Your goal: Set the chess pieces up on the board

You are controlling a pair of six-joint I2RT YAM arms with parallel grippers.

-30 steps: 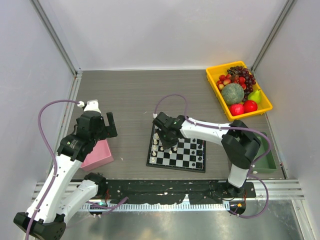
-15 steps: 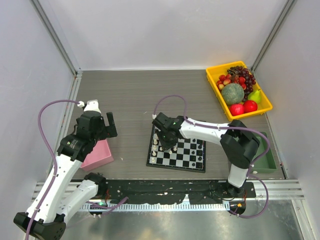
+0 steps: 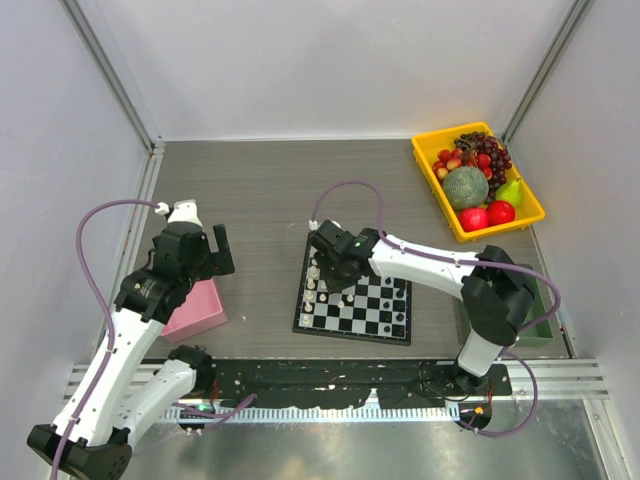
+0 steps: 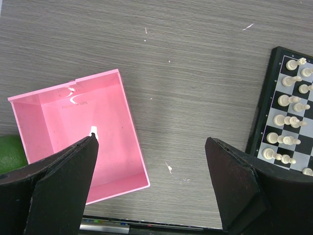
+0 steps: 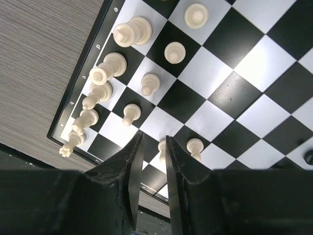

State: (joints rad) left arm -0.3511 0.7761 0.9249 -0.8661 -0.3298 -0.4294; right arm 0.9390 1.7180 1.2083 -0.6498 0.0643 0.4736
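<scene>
The board [image 3: 352,335] lies in the middle of the table, with white chess pieces [image 3: 313,283] along its left columns and black ones at its right side. My right gripper [image 3: 336,268] hangs over the board's left part. In the right wrist view its jaws [image 5: 153,138] stand slightly apart above a white pawn [image 5: 162,146] that stands on the board [image 5: 244,98]; there is a gap on the pawn's left side. Other white pieces [image 5: 132,32] stand in two rows nearby. My left gripper [image 3: 216,250] is wide open and empty [image 4: 151,186] above the table beside the pink box [image 4: 78,132], which is empty.
A yellow tray of fruit [image 3: 432,185] sits at the far right. A green bin [image 3: 535,322] stands right of the board, behind the right arm. A green object [image 4: 10,152] shows left of the pink box [image 3: 200,310].
The right gripper's jaws have parted a little above the white pawn, and its wrist has shifted slightly toward the far side. The left arm has not moved.
</scene>
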